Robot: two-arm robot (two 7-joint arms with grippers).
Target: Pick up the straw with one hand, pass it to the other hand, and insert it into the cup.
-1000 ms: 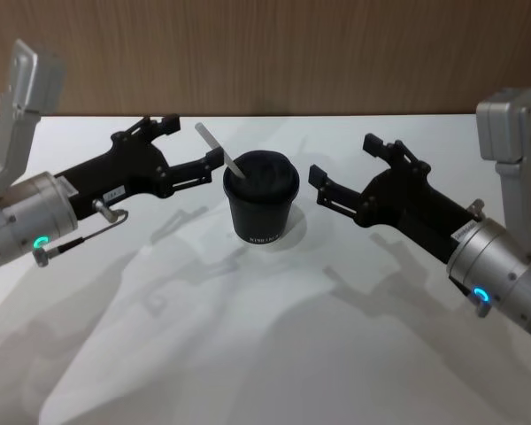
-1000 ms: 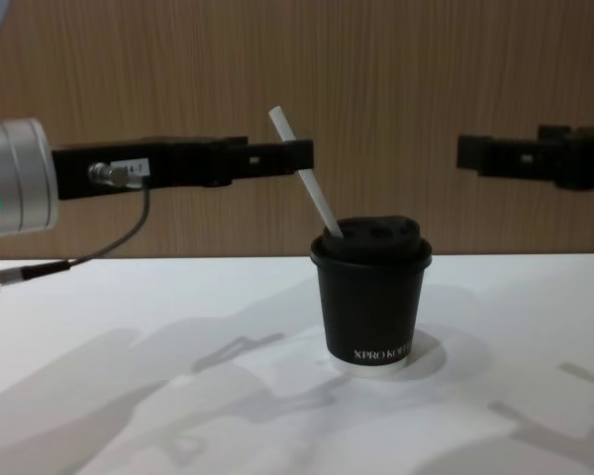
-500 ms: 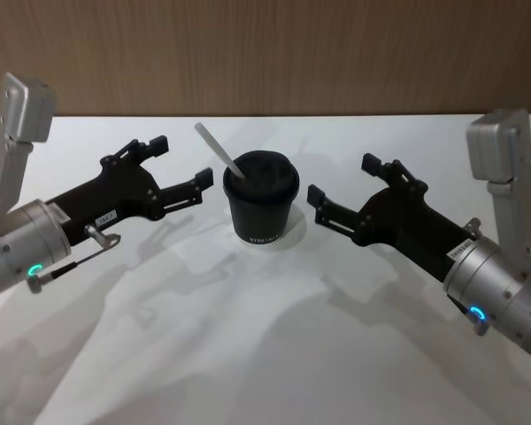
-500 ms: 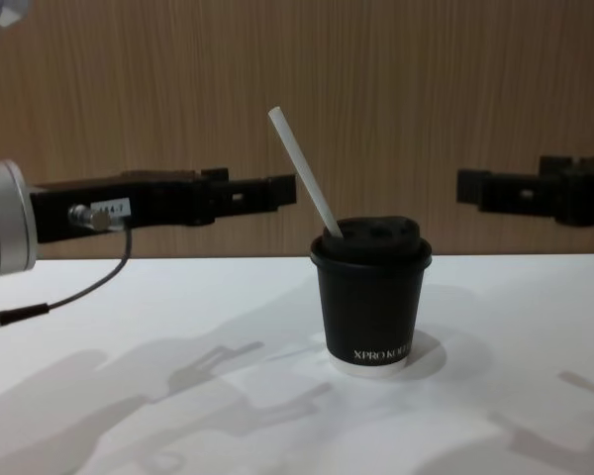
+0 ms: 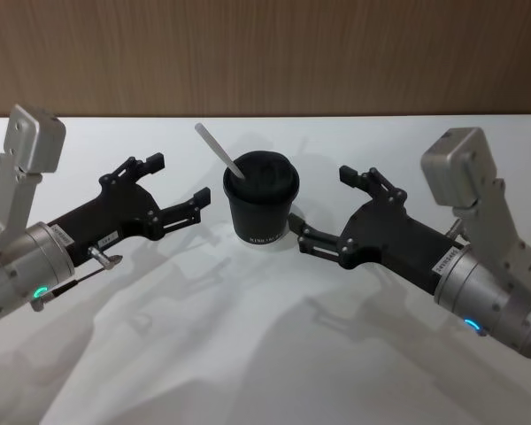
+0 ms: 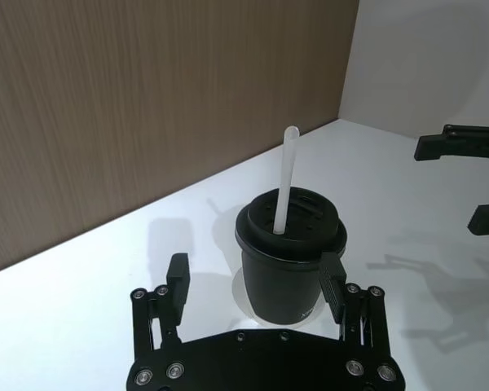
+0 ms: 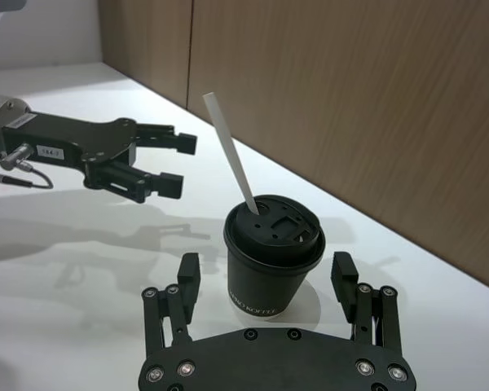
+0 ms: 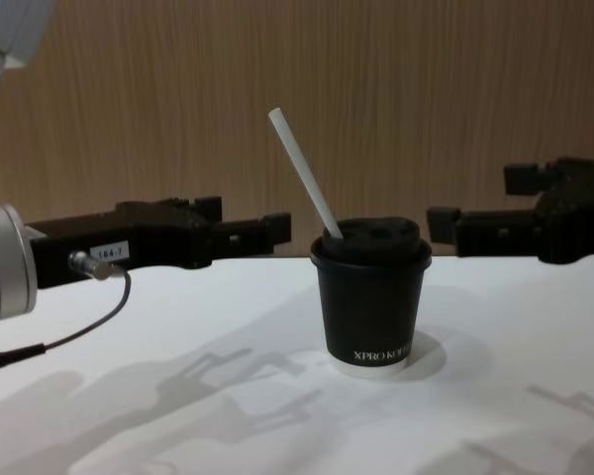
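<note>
Finding: the long, thin white plastic straw (image 5: 219, 151) stands seated in the lid opening of the small black paper cup (image 5: 261, 211) with the domed lid, leaning toward the robot's left and the wooden back wall; the cup sits upright on the white table (image 5: 265, 354), between the two arms; no gripper touches straw or cup.

Left gripper (image 5: 175, 186), black with a small white label, plug and cable on a silver wrist: fingers spread apart, holding nothing; it hangs just beside the cup on its left, tips pointed at the cup wall.

Right gripper (image 5: 323, 208), black on a silver wrist: fingers likewise spread and empty; one finger lies close to the cup at about lid height, though contact cannot be confirmed; in the right wrist view the cup stands framed between its fingers (image 7: 188, 277).

Change noted: a second ago the left gripper's fingertip lay against the straw, well above lid level; it has since let go, dropped lower and drawn back to the left, while the straw has kept its lean unaltered; the right gripper has meanwhile descended and advanced toward the cup.

Assessment: the insertion appears complete and stable, as the straw holds its angle unsupported; what remains, in my judgement, is clearing both arms without brushing the straw or nudging the cup.
</note>
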